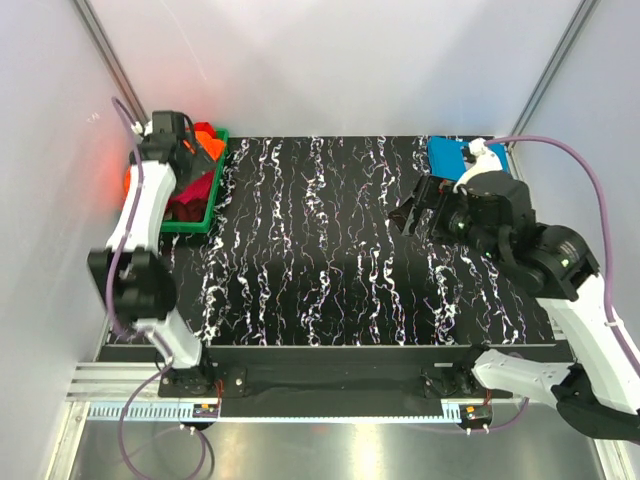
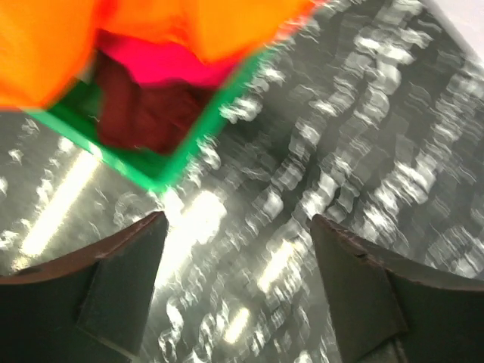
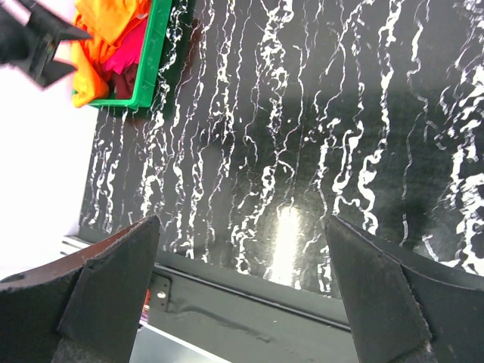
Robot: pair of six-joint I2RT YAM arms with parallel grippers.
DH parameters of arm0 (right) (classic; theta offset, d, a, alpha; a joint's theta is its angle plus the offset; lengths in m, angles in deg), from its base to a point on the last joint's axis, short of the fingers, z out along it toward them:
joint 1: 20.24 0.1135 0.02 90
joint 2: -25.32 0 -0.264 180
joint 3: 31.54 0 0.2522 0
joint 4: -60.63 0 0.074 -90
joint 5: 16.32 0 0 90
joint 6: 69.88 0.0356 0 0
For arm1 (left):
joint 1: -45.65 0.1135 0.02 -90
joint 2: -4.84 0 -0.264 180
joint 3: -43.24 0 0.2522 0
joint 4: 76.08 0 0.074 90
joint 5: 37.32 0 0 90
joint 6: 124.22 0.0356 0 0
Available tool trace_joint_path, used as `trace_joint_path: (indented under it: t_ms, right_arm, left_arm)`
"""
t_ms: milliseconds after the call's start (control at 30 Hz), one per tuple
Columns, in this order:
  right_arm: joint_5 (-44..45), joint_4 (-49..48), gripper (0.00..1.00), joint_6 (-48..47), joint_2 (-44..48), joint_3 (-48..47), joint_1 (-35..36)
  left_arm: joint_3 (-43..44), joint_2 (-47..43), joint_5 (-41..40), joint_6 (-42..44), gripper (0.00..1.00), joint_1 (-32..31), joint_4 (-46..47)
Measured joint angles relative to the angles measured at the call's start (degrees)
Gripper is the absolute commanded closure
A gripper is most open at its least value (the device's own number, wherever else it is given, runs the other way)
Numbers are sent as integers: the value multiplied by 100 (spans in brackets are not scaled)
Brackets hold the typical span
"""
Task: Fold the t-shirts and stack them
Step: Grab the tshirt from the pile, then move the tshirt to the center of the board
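Upper left of the top view: green tray [image 1: 185, 227] on the black marbled surface [image 1: 320, 260], heaped with the orange t-shirt [image 1: 207, 132] and the red t-shirt [image 1: 196, 190]. Close by the tray, left hand [image 2: 238, 227], released, grasping nothing. Plain in all three views: magenta-pink t-shirt [image 2: 162, 64], tucked between orange and red. Upper right, shown from above alone: teal-blue t-shirt [image 1: 448, 155] at the surface's far corner, partly behind the arm. Just in front of it, right hand [image 3: 242, 227], spread wide, empty, over bare surface.
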Motion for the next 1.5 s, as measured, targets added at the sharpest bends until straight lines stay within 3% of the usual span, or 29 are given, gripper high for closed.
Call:
trace_joint_path:
  t_ms: [233, 433, 500, 533, 600, 633, 933, 1133, 1300, 1367, 1500]
  right_arm:
    - [24, -17, 0, -507, 90, 26, 0]
    - [166, 15, 0, -844, -234, -72, 0]
    - [184, 48, 0, -951, -393, -192, 0]
    - [197, 50, 0, -1012, -468, -249, 0]
    - [212, 52, 0, -1113, -579, -332, 0]
    - [219, 57, 0, -1165, -610, -356, 0]
    - [608, 76, 0, -1248, -737, -540, 0]
    - [966, 66, 2, -1034, -890, -789, 0]
    - [1132, 20, 1, -723, -925, -966, 0]
    - [1222, -22, 1, -564, -837, -903, 0]
    - [1438, -72, 2, -109, -461, -520, 0]
  left_arm:
    - [2435, 2369, -238, 192, 23, 713, -70]
    - [2813, 2962, -157, 120, 34, 763, 111]
    - [2824, 3093, -103, 44, 47, 763, 140]
    - [2824, 3150, -55, -4, 64, 761, 151]
    - [2793, 3193, 79, -79, 83, 763, 256]
    - [2782, 3193, 157, -101, 100, 763, 302]
    - [3418, 3060, 1624, -584, 100, 621, 1185]
    - [3816, 1943, 2710, -1292, 100, -470, 2496]
    - [3670, 579, 3458, -1558, 100, -2050, 3091]
    - [3045, -136, 3665, -1622, 100, -2557, 3475]
    - [723, -1882, 3668, -1818, 100, -2929, 4048]
